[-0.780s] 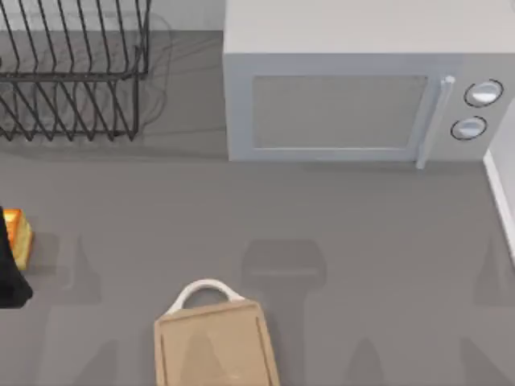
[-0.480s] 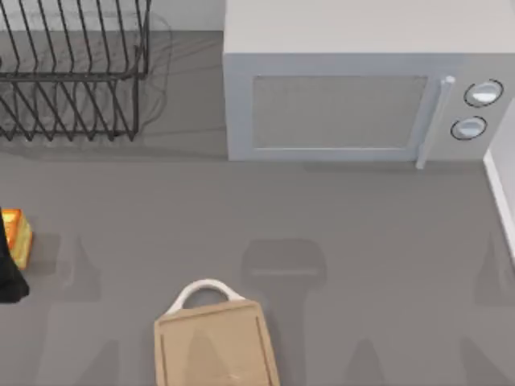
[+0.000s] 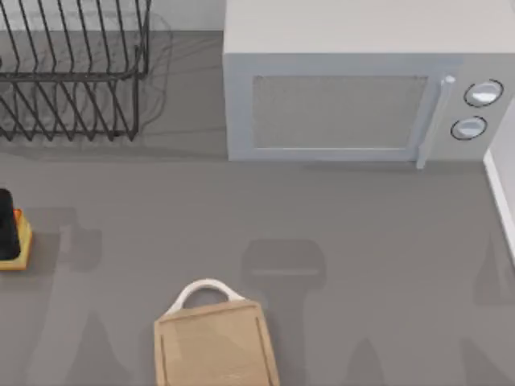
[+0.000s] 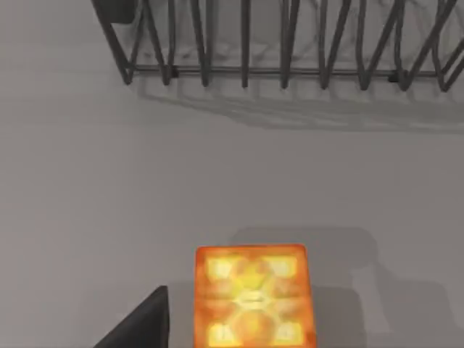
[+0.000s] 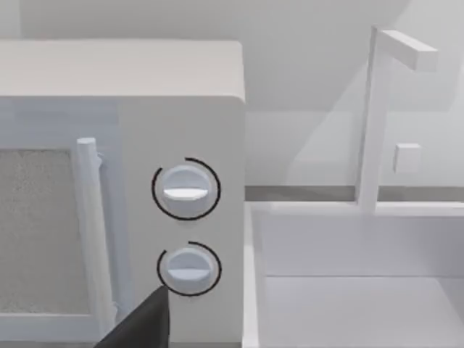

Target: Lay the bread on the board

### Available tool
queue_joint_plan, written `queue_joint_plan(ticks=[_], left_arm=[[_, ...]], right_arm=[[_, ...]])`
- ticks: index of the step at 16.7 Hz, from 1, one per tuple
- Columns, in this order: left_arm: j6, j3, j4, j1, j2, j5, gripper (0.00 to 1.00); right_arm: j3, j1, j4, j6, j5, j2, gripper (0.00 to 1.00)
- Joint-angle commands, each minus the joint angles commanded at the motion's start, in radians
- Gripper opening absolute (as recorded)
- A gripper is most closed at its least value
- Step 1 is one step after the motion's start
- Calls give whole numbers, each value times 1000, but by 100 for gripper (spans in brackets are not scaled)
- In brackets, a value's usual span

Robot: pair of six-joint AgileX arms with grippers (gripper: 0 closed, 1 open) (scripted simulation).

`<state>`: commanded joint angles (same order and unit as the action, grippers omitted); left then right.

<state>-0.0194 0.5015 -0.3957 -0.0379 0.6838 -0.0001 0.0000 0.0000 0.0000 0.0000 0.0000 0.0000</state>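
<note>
**A:** Where's the left gripper [image 3: 6,223] at? Grabbed anything?

**B:** Far left edge of the table, right over the bread [image 4: 254,296]. One dark finger [image 4: 141,325] sits just beside the loaf, but honestly I can't tell how wide it's spread or if it's touching.

**A:** And the board [image 3: 216,344]?

**B:** Near edge, middle-left, white handle pointing toward the microwave [image 3: 354,88]. Bread's well apart from it, near the wire dish rack [image 3: 72,72].
</note>
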Motion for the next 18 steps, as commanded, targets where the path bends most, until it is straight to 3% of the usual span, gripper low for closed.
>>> queue_joint_plan(ticks=[5, 10, 14, 18], left_arm=[[-13, 330, -278, -24, 533, 2, 100], [-26, 612, -500, -43, 924, 3, 100], [-32, 762, -604, -54, 1121, 2, 100], [-33, 801, -628, -57, 1165, 2, 100]], right_arm=[[0, 0, 0, 0, 0, 0, 100], [0, 0, 0, 0, 0, 0, 100], [0, 0, 0, 0, 0, 0, 100], [0, 0, 0, 0, 0, 0, 100]])
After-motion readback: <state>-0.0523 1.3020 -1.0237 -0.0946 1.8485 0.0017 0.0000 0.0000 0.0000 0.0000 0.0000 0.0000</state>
